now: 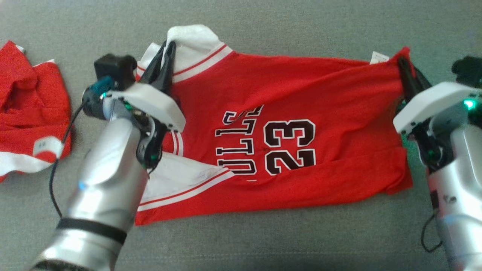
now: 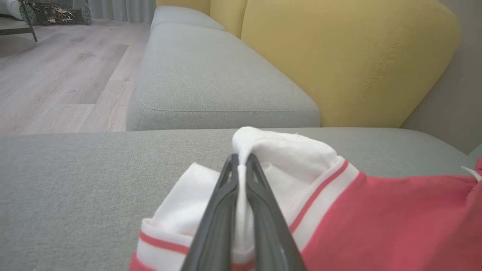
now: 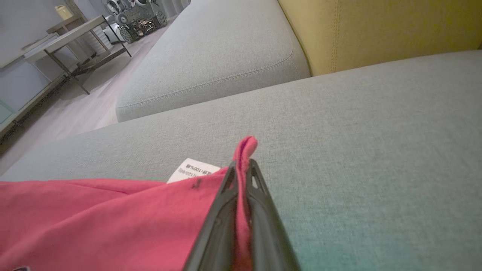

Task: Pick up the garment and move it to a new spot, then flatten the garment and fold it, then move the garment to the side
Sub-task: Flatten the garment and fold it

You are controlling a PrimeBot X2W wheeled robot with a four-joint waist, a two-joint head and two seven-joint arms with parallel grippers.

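1. Left jaws are pressed together on the white-trimmed shoulder of the jersey (image 1: 301, 94); right jaws are pinched on its red hem corner, beside a white label (image 3: 192, 169).
2. Between them the jersey lies stretched across the grey sofa seat (image 1: 263, 244), number 23 facing up.
3. Another red garment (image 1: 30, 105) lies crumpled left of the left arm (image 1: 105, 180), apart from the jersey.
4. Beyond, a yellow backrest (image 2: 339, 56) rises behind the seat.

Red jersey (image 1: 301, 98), number 23, spread sideways, rumpled.
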